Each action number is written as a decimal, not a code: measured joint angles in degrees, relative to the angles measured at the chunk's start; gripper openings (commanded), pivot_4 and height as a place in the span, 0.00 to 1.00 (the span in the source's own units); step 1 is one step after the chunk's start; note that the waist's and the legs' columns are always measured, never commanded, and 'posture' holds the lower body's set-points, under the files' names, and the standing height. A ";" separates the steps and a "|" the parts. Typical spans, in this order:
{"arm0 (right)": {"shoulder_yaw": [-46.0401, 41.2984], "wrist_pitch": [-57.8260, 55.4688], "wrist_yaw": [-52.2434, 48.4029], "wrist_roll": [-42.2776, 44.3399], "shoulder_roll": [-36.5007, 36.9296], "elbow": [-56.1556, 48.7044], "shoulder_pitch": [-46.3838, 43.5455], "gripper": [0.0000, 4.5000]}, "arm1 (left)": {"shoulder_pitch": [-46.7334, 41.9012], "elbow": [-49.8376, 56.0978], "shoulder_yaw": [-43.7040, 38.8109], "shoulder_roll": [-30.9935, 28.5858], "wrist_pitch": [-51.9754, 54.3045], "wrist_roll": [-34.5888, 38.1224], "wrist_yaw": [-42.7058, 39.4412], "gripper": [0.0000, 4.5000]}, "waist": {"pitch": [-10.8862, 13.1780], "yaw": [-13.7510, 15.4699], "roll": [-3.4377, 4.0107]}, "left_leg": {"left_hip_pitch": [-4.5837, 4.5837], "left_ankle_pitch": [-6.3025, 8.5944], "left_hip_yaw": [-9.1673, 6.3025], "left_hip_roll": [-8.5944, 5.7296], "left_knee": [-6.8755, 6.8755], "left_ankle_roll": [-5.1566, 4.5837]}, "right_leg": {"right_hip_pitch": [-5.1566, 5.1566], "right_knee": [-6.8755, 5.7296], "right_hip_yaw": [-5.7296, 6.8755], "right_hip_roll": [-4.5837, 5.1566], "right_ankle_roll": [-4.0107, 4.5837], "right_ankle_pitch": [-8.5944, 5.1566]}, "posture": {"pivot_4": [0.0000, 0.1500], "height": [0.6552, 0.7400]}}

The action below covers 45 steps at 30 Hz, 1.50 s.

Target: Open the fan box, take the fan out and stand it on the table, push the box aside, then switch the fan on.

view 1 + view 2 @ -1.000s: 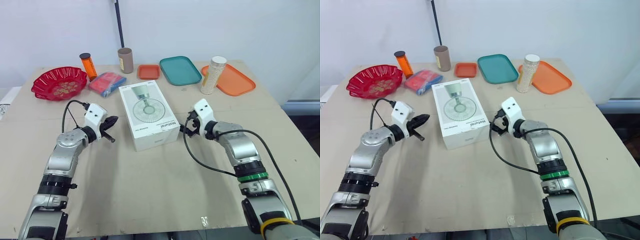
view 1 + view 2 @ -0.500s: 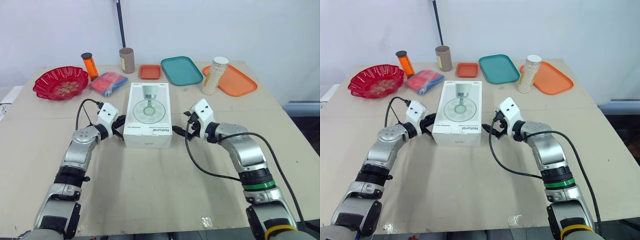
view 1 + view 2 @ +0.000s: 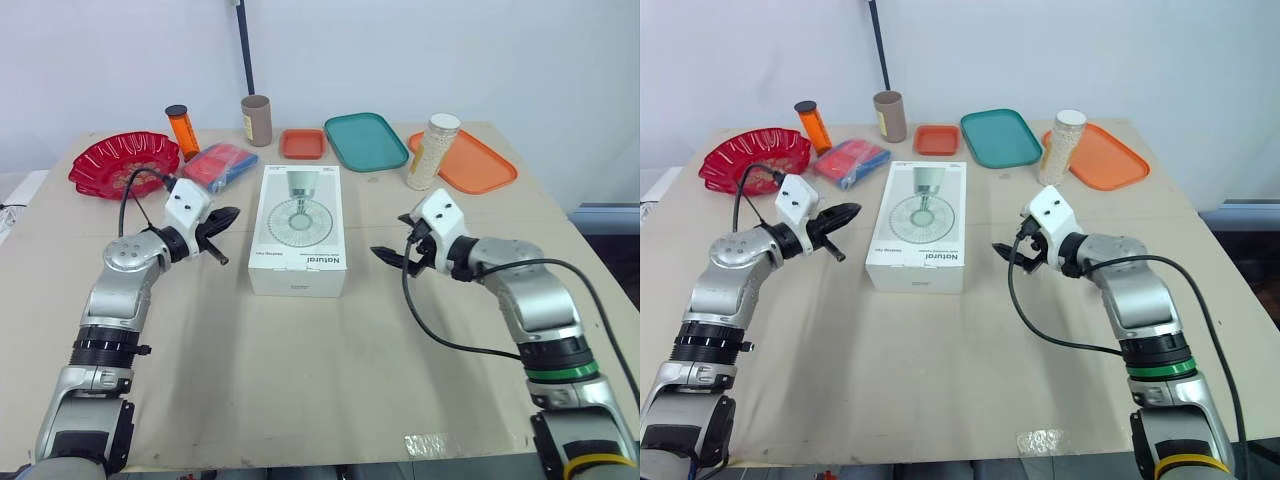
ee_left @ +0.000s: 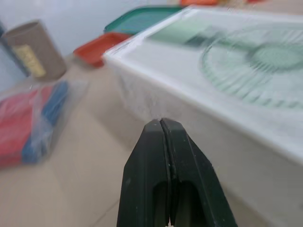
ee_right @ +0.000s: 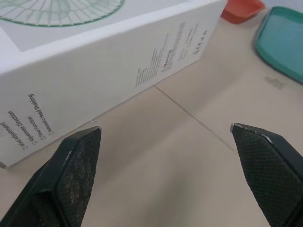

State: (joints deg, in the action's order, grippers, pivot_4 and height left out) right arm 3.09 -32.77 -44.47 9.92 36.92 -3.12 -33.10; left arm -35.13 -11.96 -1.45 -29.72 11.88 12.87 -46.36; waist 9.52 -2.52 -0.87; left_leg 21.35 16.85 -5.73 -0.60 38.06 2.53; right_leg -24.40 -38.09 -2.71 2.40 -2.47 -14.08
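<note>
left gripper (image 3: 228,214) and right gripper (image 3: 383,255) flank fan box (image 3: 298,228)

Probably a robot lab: bare white wall (image 3: 450,50), plain board-topped table (image 3: 300,360).

White fan box (image 3: 298,231), green fan print.
</note>
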 measured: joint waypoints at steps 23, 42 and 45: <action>19.66 -14.92 -7.10 -0.48 -0.83 -11.63 -18.68 1.00 | -3.96 1.92 8.03 -3.26 10.37 -1.59 -9.99 0.01 | -0.05 -0.22 0.03 | -0.08 0.03 -0.06 0.03 0.08 -0.05 | 0.06 -0.04 0.01 -0.06 0.01 -0.01 | 1.00 1.00; 26.38 -14.49 -6.64 -8.04 -6.25 -10.09 -19.77 1.00 | -1.67 4.92 7.50 -2.76 10.57 -1.60 -7.91 0.01 | -0.09 -0.21 0.04 | -0.08 0.03 -0.11 0.01 0.13 -0.05 | 0.07 -0.06 0.05 -0.04 0.02 -0.01 | 1.00 1.00; 26.85 -14.29 -6.38 -9.13 -7.25 -8.94 -20.09 1.00 | -1.66 4.93 7.50 -2.66 10.58 -1.60 -7.86 0.01 | -0.09 -0.21 0.03 | -0.08 0.03 -0.11 0.00 0.14 -0.04 | 0.07 -0.06 0.05 -0.03 0.01 -0.01 | 1.00 1.00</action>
State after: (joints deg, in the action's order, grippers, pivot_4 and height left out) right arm 29.95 -47.06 -50.84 0.79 29.67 -12.07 -53.19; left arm -36.79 -7.03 6.05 -32.38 22.46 11.27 -54.21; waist 9.42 -2.73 -0.84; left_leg 21.27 16.88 -5.84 -0.60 38.20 2.49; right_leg -24.33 -38.15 -2.66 2.37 -2.45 -14.09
